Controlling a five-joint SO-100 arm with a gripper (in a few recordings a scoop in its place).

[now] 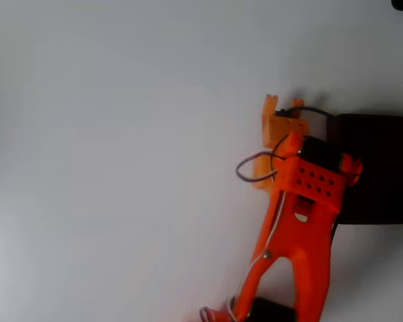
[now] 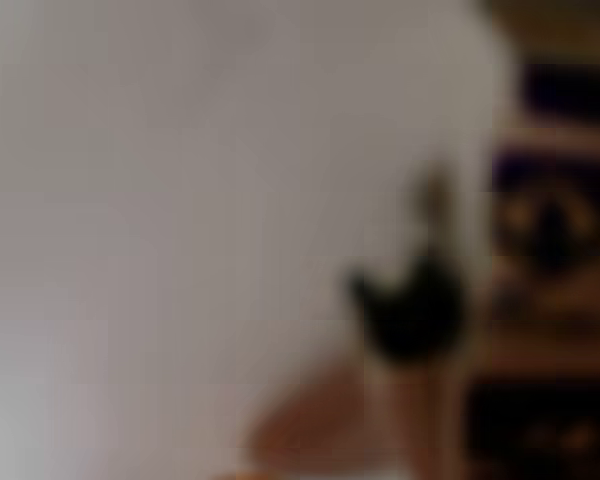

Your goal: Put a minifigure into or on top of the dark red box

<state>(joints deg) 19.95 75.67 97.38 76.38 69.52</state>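
In the overhead view my orange gripper [image 1: 284,106] points toward the top of the picture, just left of the dark red box [image 1: 383,168]. The box looks almost black here and runs off the right edge; my wrist overlaps its left wall. The two fingertips [image 1: 271,102] stand close together, and the gap between them is too small and washed out to show whether anything is in it. The minifigure is hidden or out of view. The wrist view is heavily blurred, with a dark blob [image 2: 415,310] over a pale surface that I cannot identify.
The white table [image 1: 121,161] stretches bare to the left of and above the arm. A dark object [image 1: 272,310] lies by the arm's base at the bottom edge. Blurred dark and brown bands [image 2: 555,250] fill the right side of the wrist view.
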